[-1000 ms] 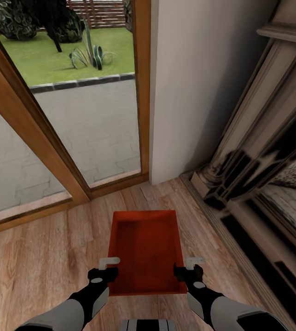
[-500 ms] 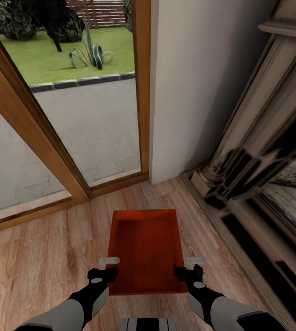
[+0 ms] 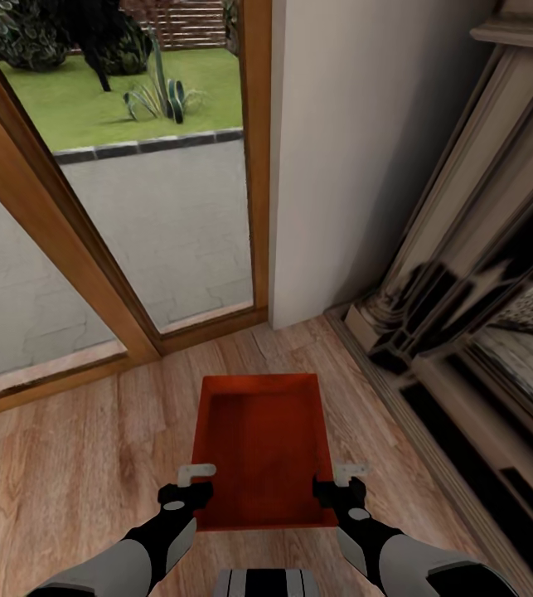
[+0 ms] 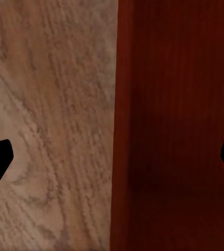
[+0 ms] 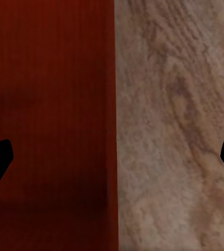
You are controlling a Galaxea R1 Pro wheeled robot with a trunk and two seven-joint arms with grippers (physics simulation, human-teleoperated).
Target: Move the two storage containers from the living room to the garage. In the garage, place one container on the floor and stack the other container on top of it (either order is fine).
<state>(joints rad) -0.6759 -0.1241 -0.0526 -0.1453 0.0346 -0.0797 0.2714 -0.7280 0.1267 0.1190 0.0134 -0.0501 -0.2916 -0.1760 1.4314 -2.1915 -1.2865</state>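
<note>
Fingers, left [image 3: 196,473] and right [image 3: 351,471]: spread, straddling the container's [image 3: 262,448] side walls beside the glass door [image 3: 117,215]. View has shifted slightly since earlier; container unmoved, grasp pending.

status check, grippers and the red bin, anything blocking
Left gripper and right gripper open, each straddling a side wall of the storage container. Container on wood floor. Fireplace close right.

Light wood plank floor [image 3: 75,464] meets wood-framed glass doors [image 3: 125,207], fireplace [image 3: 465,315] right
</note>
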